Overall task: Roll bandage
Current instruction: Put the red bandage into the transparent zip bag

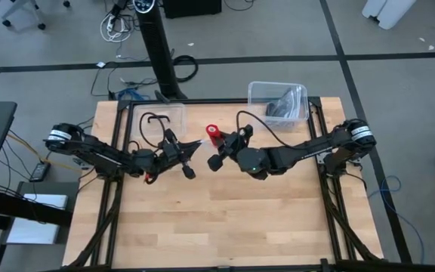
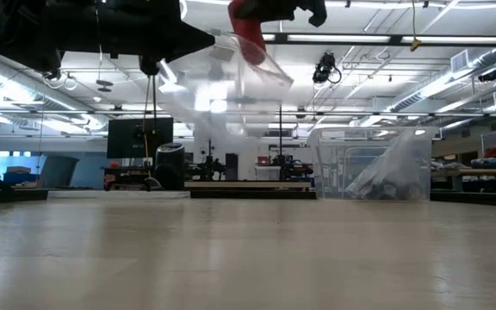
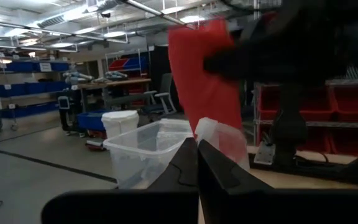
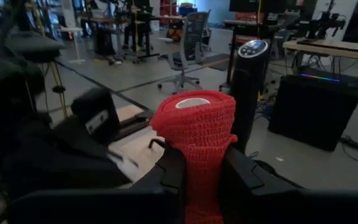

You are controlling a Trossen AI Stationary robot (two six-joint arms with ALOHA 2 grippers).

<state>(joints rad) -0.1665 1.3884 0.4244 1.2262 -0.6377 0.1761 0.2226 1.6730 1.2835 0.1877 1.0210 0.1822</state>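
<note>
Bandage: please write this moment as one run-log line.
bandage: rolled, off table | right gripper: shut on bandage | left gripper: shut on clear bag | bag: lifted

Two dark jointed arms, white bands near the shoulders, looping black cables, black two-fingered claws

Both dark arms reach inward from opposite sides and meet near the middle, raised well above the counter. The left gripper (image 1: 189,171) has its fingers (image 3: 219,177) pressed together, pointing toward the other arm. The right gripper (image 1: 216,147) sits just beside it, its fingers (image 4: 244,177) pinching the red bandage (image 4: 197,127) between them.
</note>
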